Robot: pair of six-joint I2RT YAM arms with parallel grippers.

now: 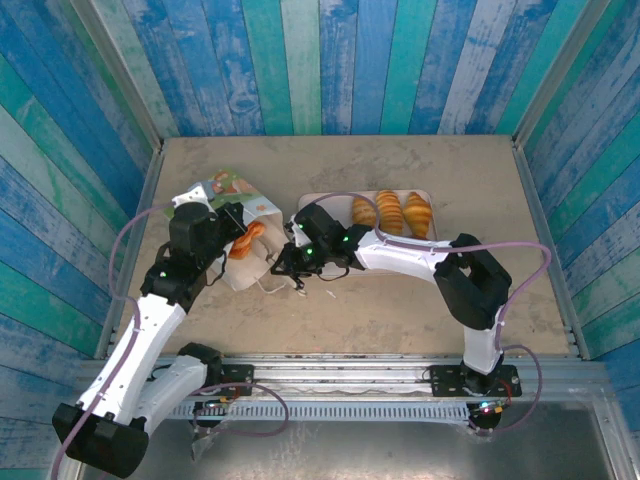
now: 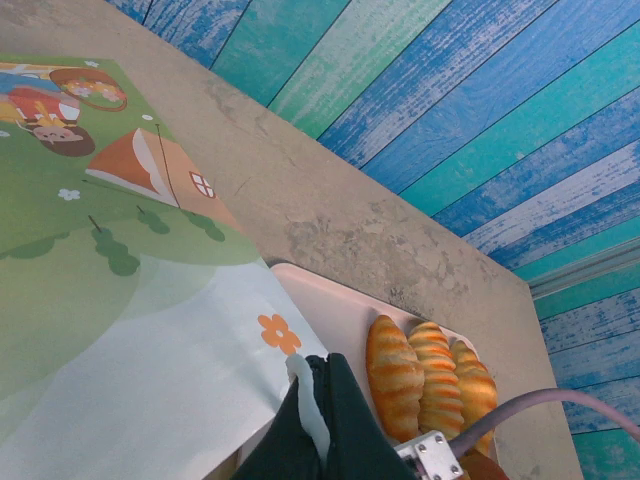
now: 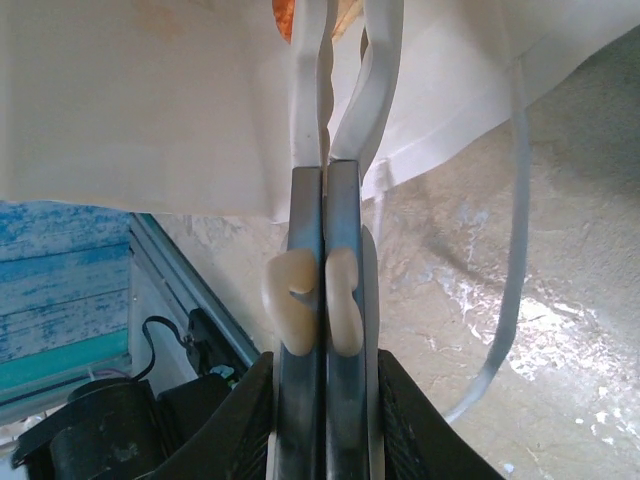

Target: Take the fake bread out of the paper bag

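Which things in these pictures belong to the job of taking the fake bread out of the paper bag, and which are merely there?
Belong to the job: paper bag; orange pastry showing in its opening; pink tray; three croissants already on the tray; left fingers and right fingers, both at the bag.

Merely there: table; blue plank walls.

White-shelled left arm [image 1: 150, 322] and right arm [image 1: 400, 256], black joint blocks [image 1: 470, 282], looping mauve cables [image 1: 120, 245]. The right gripper [image 3: 325, 175] has flat dark grey fingers [image 3: 305, 230] bearing cream lumps [image 3: 290, 300], possibly glue, back toward its wrist.
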